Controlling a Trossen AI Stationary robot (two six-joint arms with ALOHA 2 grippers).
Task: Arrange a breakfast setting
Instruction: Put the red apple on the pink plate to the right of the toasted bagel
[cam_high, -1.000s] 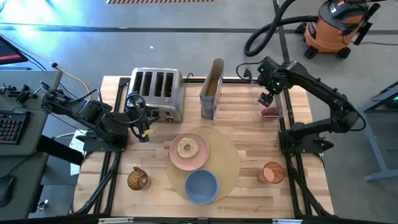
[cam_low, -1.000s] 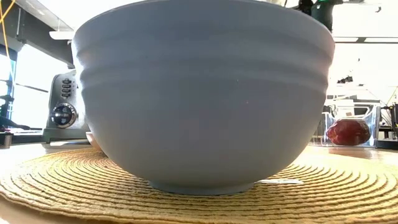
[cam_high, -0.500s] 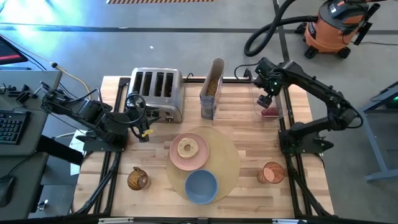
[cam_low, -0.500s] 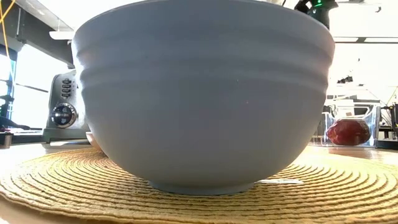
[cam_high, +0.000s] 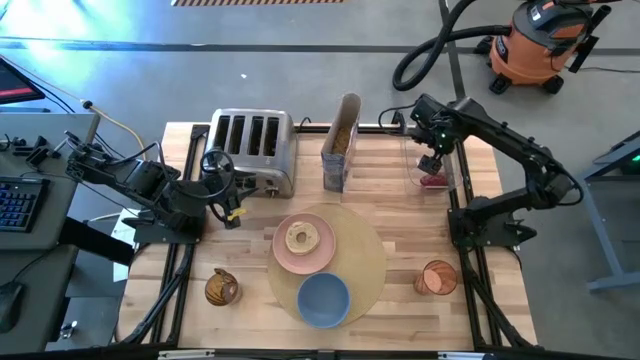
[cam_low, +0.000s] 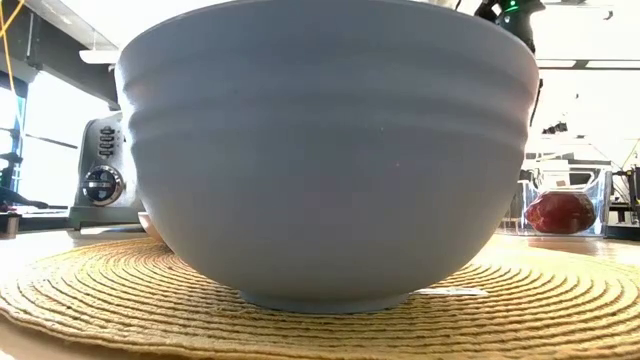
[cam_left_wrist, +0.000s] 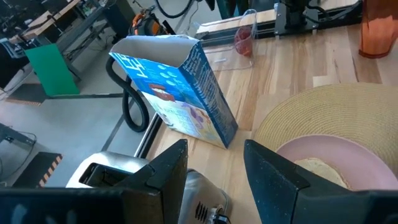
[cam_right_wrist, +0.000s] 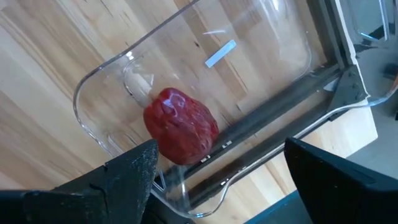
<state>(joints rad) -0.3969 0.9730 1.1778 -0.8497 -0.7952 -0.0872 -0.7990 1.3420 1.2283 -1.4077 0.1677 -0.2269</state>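
Since the earlier frame, the right gripper (cam_high: 432, 160) has been lowered slightly and its jaws widened; nothing else is seen displaced. It is held, released and empty, above the red fruit (cam_right_wrist: 180, 126), which lies inside a clear bin (cam_right_wrist: 267, 56) at the table's far right edge, well apart from the placemat. A pale blue label strip (cam_right_wrist: 220, 53) on the bin's floor carries no readable writing.

The round tan placemat (cam_high: 368, 250) occupies the table's centre front. On it are set the pink plate (cam_high: 322, 257), bearing the tan bagel (cam_high: 300, 238), and the blue bowl (cam_high: 323, 299), at the near rim.

The left gripper (cam_left_wrist: 214, 171) is parked beside the steel toaster (cam_high: 252, 143), jaws apart and empty. Before it a blue printed carton (cam_left_wrist: 180, 93) is shown; its lettering cannot be read.

Open wood is left between placemat and bin. An orange cup (cam_high: 438, 277) stands at the front right, a brown object (cam_high: 221, 288) at the front left.
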